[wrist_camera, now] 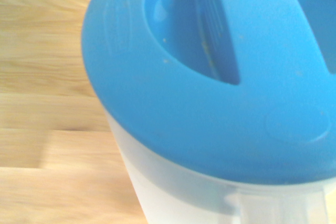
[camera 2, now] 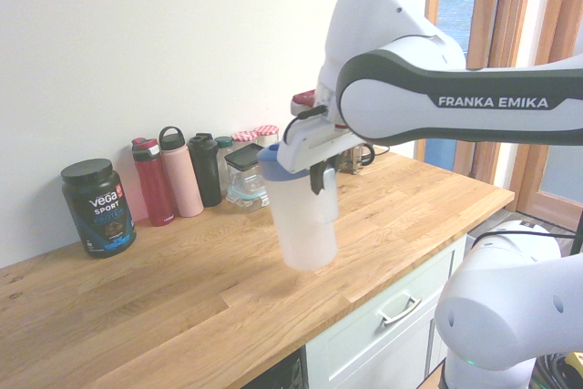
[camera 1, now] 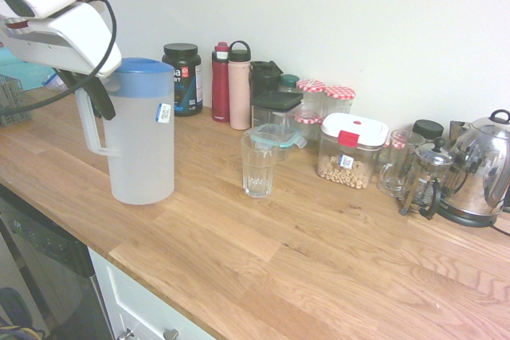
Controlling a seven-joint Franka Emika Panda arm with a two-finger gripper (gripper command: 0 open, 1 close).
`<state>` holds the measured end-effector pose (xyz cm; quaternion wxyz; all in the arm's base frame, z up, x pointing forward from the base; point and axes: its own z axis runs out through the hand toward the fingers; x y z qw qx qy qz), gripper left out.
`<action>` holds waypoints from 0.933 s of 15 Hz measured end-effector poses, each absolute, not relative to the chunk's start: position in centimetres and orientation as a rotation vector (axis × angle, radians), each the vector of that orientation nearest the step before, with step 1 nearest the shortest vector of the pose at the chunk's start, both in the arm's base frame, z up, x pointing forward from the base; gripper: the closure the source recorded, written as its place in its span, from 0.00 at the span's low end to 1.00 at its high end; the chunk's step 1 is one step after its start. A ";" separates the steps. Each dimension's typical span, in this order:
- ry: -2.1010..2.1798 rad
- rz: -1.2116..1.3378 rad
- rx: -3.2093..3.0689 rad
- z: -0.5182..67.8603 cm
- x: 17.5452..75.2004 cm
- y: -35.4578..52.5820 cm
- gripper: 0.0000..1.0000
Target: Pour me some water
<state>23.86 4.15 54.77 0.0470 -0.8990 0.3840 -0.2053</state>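
Frosted plastic pitcher with blue lid (camera 1: 141,137) hangs by its handle from the fully clamped end effector (camera 1: 89,95), clear of the wooden desk (camera 1: 319,252). Carry it level toward the clear ribbed glass tumbler (camera 1: 259,165) beyond the end effector, then tip slowly, spout over the rim.

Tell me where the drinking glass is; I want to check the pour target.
In the first exterior view, the empty glass stands on the wooden counter, right of the pitcher and before the lidded containers.

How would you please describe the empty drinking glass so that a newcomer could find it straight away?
Start at the long wooden countertop under the white wall. In front of the row of bottles and jars stands one clear, faceted glass tumbler, alone and lidless. Unlike the taller frosted pitcher with the blue lid beside it, it is short, transparent and open-topped.
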 end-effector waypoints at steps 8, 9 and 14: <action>1.334 -0.501 -2.696 54.5 20.3 -9.0 1.00; 1.332 -0.492 -2.695 54.1 19.7 -11.1 1.00; 1.270 -0.562 -2.720 53.1 20.5 -18.7 1.00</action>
